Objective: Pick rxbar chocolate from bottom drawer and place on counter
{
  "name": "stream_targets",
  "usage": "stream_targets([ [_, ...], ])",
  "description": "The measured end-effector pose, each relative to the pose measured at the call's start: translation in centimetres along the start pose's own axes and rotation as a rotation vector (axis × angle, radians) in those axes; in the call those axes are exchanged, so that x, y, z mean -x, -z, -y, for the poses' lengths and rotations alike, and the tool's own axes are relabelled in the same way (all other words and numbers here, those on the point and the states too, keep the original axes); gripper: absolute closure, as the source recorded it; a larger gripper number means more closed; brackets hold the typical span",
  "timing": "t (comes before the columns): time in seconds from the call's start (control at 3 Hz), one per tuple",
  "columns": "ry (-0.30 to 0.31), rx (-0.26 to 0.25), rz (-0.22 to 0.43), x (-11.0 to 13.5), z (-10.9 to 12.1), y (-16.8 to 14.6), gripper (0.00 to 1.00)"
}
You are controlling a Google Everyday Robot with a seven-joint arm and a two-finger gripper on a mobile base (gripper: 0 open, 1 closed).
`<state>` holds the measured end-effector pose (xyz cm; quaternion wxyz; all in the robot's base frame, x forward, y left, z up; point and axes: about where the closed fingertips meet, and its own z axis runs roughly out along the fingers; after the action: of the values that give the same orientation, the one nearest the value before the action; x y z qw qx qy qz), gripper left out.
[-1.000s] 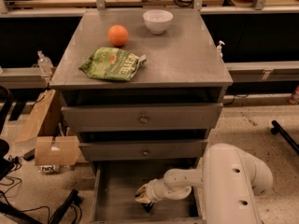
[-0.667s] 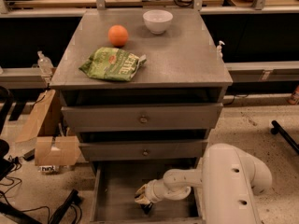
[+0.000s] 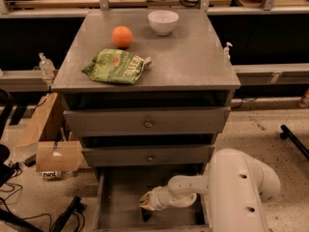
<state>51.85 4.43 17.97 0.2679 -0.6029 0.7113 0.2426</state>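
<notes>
Bottom of frame: smooth white rounded arm (image 3: 241, 192) reaches left into the pulled-out bottom drawer (image 3: 120, 197), a shallow grey tray with a plain matte floor. Gripper (image 3: 145, 210) sits low at bottom centre of the frame over the drawer floor, fingers pinched around the rxbar chocolate (image 3: 146, 215), a small dark flat bar poking down from the tip. Bare floor left of the gripper; the arm fills the drawer's right side. Above, middle drawer (image 3: 149, 156) and top drawer (image 3: 147, 122), flat grey fronts with small knobs, both closed. Tabletop (image 3: 188, 57) is matte scuffed grey with square edges and a bare right half. On its left, a crinkled green chip bag (image 3: 117, 66) lies near the front edge; behind it a round orange (image 3: 122, 36), then a glossy white bowl (image 3: 163, 21) at the upper centre. Cardboard box (image 3: 55, 156) on the floor at left.
</notes>
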Motion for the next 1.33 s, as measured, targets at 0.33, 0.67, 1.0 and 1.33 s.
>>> stream_targets([
  [0.33,0.002,-0.003,-0.002,0.3,0.0,0.3,1.0],
  [0.67,0.014,-0.029,-0.02,2.7,0.3,2.9,1.0],
  [1.0,0.014,-0.06,-0.054,6.5,0.4,6.5,1.0],
  [1.33,-0.002,-0.087,-0.058,10.8,0.2,12.5,1.0],
])
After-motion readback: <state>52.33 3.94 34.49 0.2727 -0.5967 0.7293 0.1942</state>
